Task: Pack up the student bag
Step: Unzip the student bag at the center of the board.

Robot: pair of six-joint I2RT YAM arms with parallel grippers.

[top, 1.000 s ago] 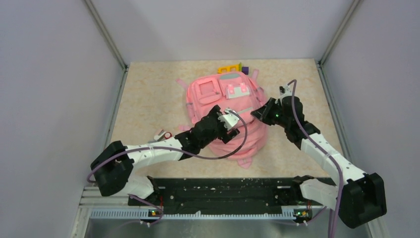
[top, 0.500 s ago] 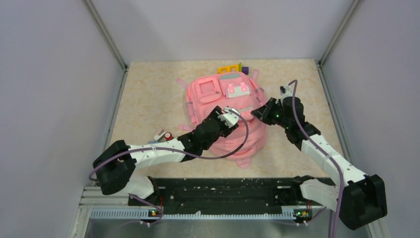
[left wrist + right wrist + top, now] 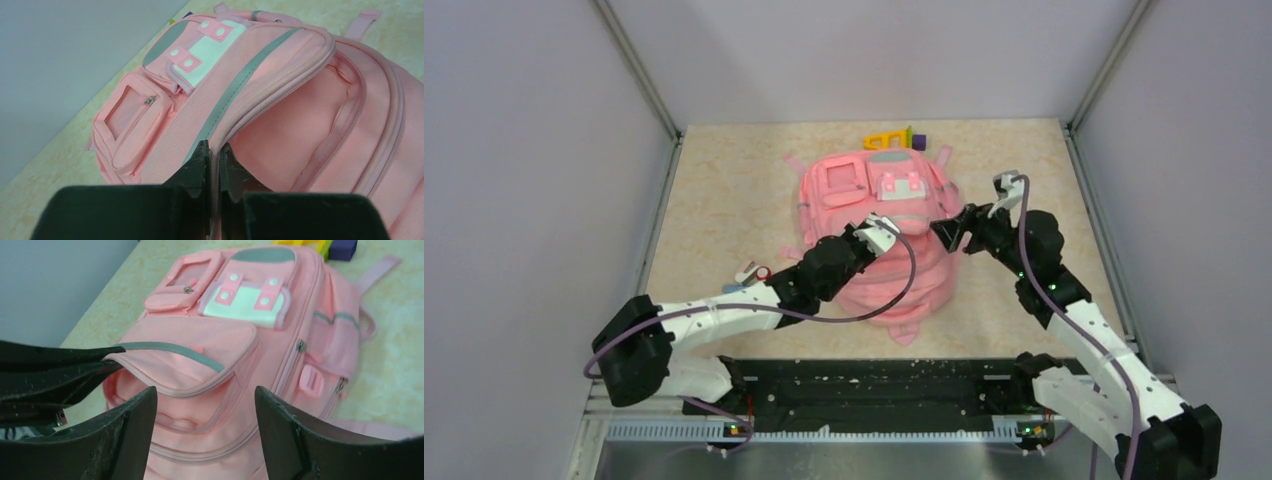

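Note:
The pink student bag (image 3: pixel 879 195) lies on its back in the middle of the table, white patch (image 3: pixel 245 302) toward the far wall. My left gripper (image 3: pixel 886 226) is shut on the zipped rim of the bag's lifted flap (image 3: pixel 260 95); in the left wrist view the rim runs between the two pinched fingertips of this gripper (image 3: pixel 212 149). The pocket mouth (image 3: pixel 170 405) gapes under the flap. My right gripper (image 3: pixel 946 230) hovers open at the bag's right side. In the right wrist view the right gripper (image 3: pixel 205 395) has only bag fabric behind its spread jaws, and the left fingers (image 3: pixel 75 362) show there.
A yellow item (image 3: pixel 884 140) and a purple block (image 3: pixel 916 140) lie just behind the bag at the far edge. A small red and white object (image 3: pixel 755 272) rests on the table just beyond the left arm. Walls enclose the table on three sides.
My left gripper has closed on the flap rim. My right gripper has opened, let go of the bag and risen.

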